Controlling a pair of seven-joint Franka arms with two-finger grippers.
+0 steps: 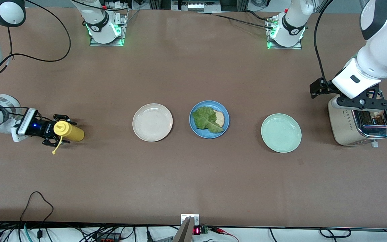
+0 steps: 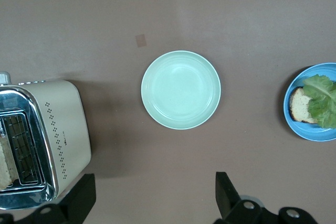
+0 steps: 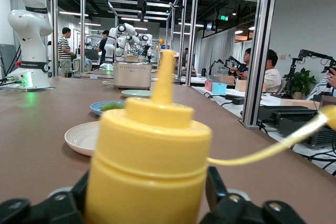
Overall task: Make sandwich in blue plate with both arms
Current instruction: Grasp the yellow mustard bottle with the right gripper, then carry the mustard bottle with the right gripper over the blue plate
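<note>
The blue plate [image 1: 210, 135] sits mid-table and holds one toasted bread slice [image 1: 219, 117] with a green lettuce leaf [image 1: 205, 119] lying over most of it. Both show in the left wrist view too: the plate [image 2: 314, 132], the slice [image 2: 298, 106] and the leaf [image 2: 321, 101]. My left gripper [image 1: 363, 102] hangs open and empty over the toaster [image 1: 343, 124]. Bare table shows between its fingers [image 2: 227, 195]. A second bread slice [image 2: 5, 167] stands in the toaster's slot. My right gripper [image 1: 59, 130] is closing on an upright yellow squeeze bottle [image 1: 72, 132] at the right arm's end of the table.
A cream-white plate [image 1: 152, 122] lies beside the blue plate toward the right arm's end. A pale mint-green plate [image 1: 281, 132] lies between the blue plate and the toaster. The bottle [image 3: 149, 161] fills the right wrist view, its tethered cap hanging loose.
</note>
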